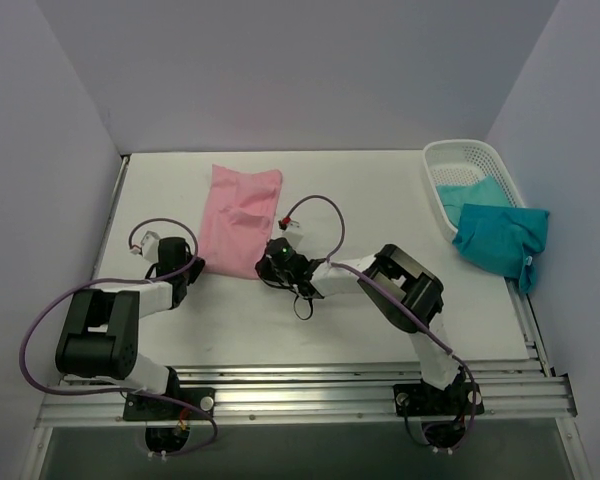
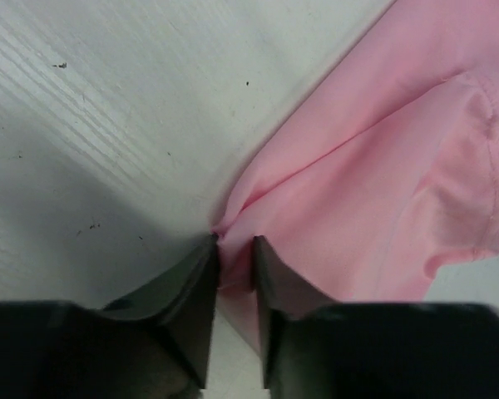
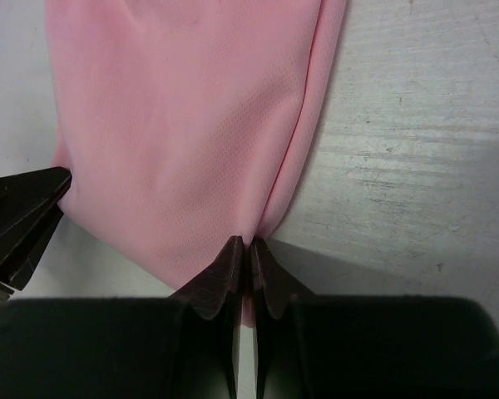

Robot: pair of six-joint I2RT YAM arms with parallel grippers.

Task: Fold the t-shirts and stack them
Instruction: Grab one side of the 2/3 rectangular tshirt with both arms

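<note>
A light pink t-shirt lies on the white table as a long narrow strip, running away from the arms. My left gripper sits at its near left corner; the left wrist view has the jaws closing on a bunched fold of pink fabric. At the near right corner, my right gripper pinches the hem, its fingertips pressed together over the pink cloth. Two teal t-shirts are at the far right: one inside the basket, one draped beside it.
A white lattice basket stands at the back right corner of the table. The left gripper's dark finger shows at the left edge of the right wrist view. Grey walls close in at the back and both sides.
</note>
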